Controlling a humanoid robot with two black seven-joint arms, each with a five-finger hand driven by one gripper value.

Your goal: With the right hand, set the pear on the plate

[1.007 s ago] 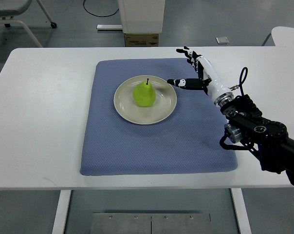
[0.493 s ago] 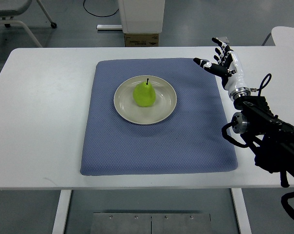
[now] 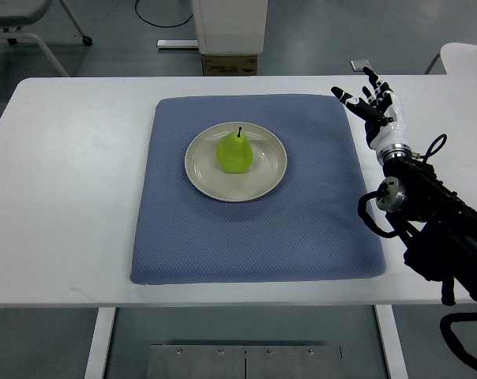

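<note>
Starting from the left edge of the worktop point(image 3: 73, 181), we find bare white surface and no left arm in sight. Moving inward, a blue mat point(image 3: 254, 237) covers the middle of the worktop, and toward its far half sits the plate point(image 3: 203, 178), with the pear point(image 3: 235, 152) standing upright near its centre, stem up. So we judge the placing itself done: the fruit rests on the plate and nothing touches it. Further right, past the mat's right edge and above the worktop's far right part, our right hand point(image 3: 373, 106) hovers with fingers point(image 3: 341, 96) spread and holding nothing, well apart from the plate, its dark forearm running off toward the near right corner. What is left, as we read it, is simply clearing the arm away; to do that well we should keep the hand high and draw it out over the right edge, not sweep back across the mat, so no finger or cable nudges the plate or tips the pear. Little stands in the way: a small grey item lies on the floor beyond the far edge, and a second white table shows at the far right.
</note>
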